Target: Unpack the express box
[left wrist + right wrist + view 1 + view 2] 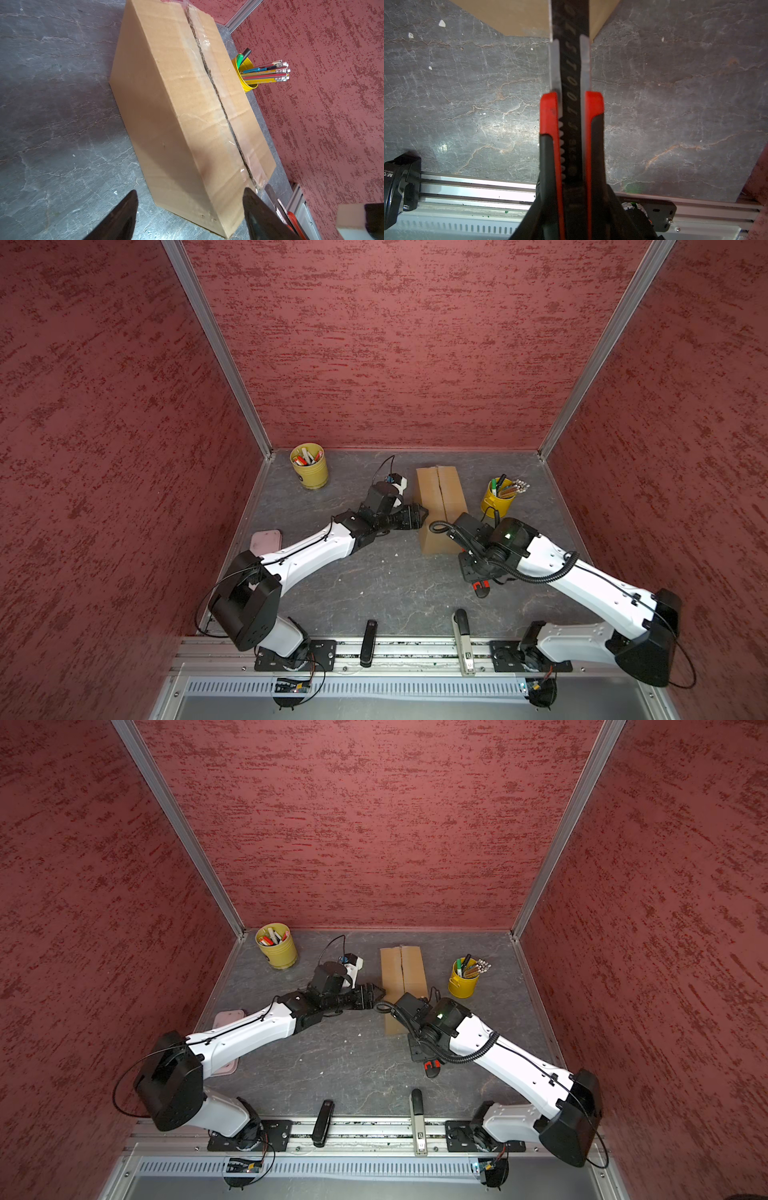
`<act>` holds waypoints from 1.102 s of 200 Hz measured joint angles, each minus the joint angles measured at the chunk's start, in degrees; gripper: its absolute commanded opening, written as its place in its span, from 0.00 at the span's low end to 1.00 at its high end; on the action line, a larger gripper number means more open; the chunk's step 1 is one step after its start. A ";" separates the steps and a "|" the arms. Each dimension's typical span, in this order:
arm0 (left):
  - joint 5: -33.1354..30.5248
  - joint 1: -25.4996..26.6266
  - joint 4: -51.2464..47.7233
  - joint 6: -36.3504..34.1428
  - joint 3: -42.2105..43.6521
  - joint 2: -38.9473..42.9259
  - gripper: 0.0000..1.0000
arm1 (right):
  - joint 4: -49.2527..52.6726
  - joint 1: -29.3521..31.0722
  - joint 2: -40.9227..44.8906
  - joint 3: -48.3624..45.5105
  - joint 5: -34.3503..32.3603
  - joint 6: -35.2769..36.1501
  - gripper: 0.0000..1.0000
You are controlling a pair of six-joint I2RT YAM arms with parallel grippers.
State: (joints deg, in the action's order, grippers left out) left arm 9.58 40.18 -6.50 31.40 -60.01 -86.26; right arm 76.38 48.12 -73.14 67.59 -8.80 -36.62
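Note:
The express box (pixel 440 502) (pixel 402 973) is a brown carton lying flat at the back middle of the table, flaps on top. A dark jagged gap runs along its taped centre seam (pixel 218 99). My left gripper (pixel 420 515) (pixel 377 992) (pixel 190 192) is open at the box's left side near its front corner, one finger on each side of that long edge. My right gripper (pixel 571 207) is shut on a red and black utility knife (pixel 571 116) (pixel 481 588). The knife's black blade (pixel 570 20) (pixel 271 192) reaches the box's near end.
A yellow cup of markers (pixel 309 467) stands at the back left, and a yellow cup of pencils (pixel 498 497) (pixel 247 76) right of the box. A pink case (pixel 266 541) lies under the left arm. Two staplers (pixel 368 641) (pixel 463 637) lie on the front rail. Red walls close three sides.

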 measured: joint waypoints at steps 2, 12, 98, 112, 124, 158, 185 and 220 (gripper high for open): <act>0.00 0.00 0.00 0.00 0.00 -0.02 0.79 | 0.00 0.00 0.00 0.00 0.00 0.00 0.00; 0.00 0.00 0.00 0.00 0.00 -0.04 0.79 | 0.00 0.00 -0.02 0.00 0.00 0.02 0.00; 0.00 0.00 0.02 0.00 0.00 -0.33 0.79 | 0.00 -0.17 -1.46 0.33 0.00 0.81 0.00; 0.00 0.02 0.02 0.00 0.00 -0.68 0.79 | 0.00 -0.31 -1.88 0.52 0.00 1.05 0.00; -0.02 0.07 0.00 0.02 0.00 -0.92 0.79 | 0.00 -0.35 -2.10 0.81 -0.02 1.14 0.00; 0.00 0.74 0.09 0.00 0.00 -1.46 0.80 | 0.15 -0.46 -2.64 1.77 0.00 1.55 0.00; 0.00 1.33 0.09 0.00 0.00 -1.97 0.81 | 0.13 -0.63 -3.28 2.45 0.00 1.77 0.00; -0.02 1.95 0.44 0.00 0.00 -2.51 0.82 | 0.15 -0.70 -4.00 3.43 0.00 2.14 0.00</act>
State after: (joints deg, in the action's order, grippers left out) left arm 9.56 42.13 -6.07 31.40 -60.01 -88.77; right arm 76.53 47.42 -77.14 71.02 -8.80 -34.48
